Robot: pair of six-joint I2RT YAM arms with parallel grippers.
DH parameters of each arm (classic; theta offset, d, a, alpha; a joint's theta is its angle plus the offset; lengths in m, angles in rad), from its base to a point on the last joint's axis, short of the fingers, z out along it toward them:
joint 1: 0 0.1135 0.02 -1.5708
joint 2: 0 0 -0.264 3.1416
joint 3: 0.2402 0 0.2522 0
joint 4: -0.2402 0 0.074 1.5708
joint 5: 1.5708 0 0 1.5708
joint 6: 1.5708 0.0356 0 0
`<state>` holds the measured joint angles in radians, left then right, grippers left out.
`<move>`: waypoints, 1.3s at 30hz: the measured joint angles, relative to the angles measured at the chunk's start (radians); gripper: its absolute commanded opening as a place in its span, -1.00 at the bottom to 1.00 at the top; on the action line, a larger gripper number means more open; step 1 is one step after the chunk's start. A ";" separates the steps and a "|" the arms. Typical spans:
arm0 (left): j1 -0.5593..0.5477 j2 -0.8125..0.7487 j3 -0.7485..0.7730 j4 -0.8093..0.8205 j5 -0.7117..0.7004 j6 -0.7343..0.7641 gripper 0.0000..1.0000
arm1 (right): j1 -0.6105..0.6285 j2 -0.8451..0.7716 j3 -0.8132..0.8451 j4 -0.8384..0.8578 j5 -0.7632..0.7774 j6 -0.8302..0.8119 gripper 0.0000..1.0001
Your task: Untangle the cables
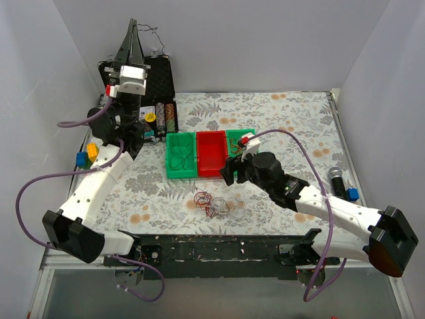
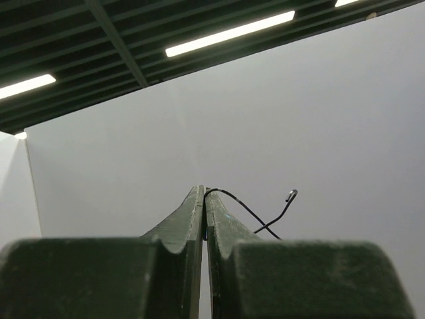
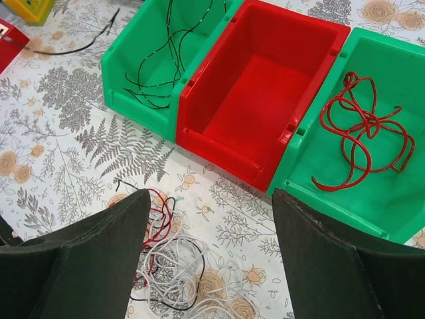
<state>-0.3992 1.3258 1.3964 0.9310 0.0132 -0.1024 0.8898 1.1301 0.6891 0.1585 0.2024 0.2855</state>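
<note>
A small tangle of red, white and black cables (image 1: 214,205) lies on the floral cloth near the front; it also shows in the right wrist view (image 3: 169,266). My left gripper (image 1: 133,34) is raised high at the back left, shut on a thin black cable (image 2: 249,211) that loops out of its tips. My right gripper (image 3: 209,199) is open and empty, hovering over the cloth between the tangle and the bins. Black cables (image 3: 163,56) lie in the left green bin (image 1: 180,155). A red cable (image 3: 362,136) lies in the right green bin (image 3: 398,219).
An empty red bin (image 1: 211,153) stands between the two green ones. A black case (image 1: 159,80) with small parts stands at the back left. Coloured blocks (image 1: 87,155) lie at the left edge. A blue and black item (image 1: 342,183) lies at the right.
</note>
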 measured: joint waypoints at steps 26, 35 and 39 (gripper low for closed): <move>0.049 0.033 -0.244 0.053 0.077 0.022 -1.00 | -0.006 0.004 0.000 0.000 -0.017 0.001 0.62; 0.054 0.035 -0.360 0.104 0.129 0.106 -1.00 | -0.006 0.004 0.000 -0.001 -0.019 0.001 0.61; 0.055 0.032 -0.463 0.048 0.157 0.104 -1.00 | -0.007 0.003 0.000 -0.006 -0.017 0.001 0.61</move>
<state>-0.3439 1.3582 0.9337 0.9791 0.1699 0.0017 0.8829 1.1336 0.6891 0.1520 0.1852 0.2863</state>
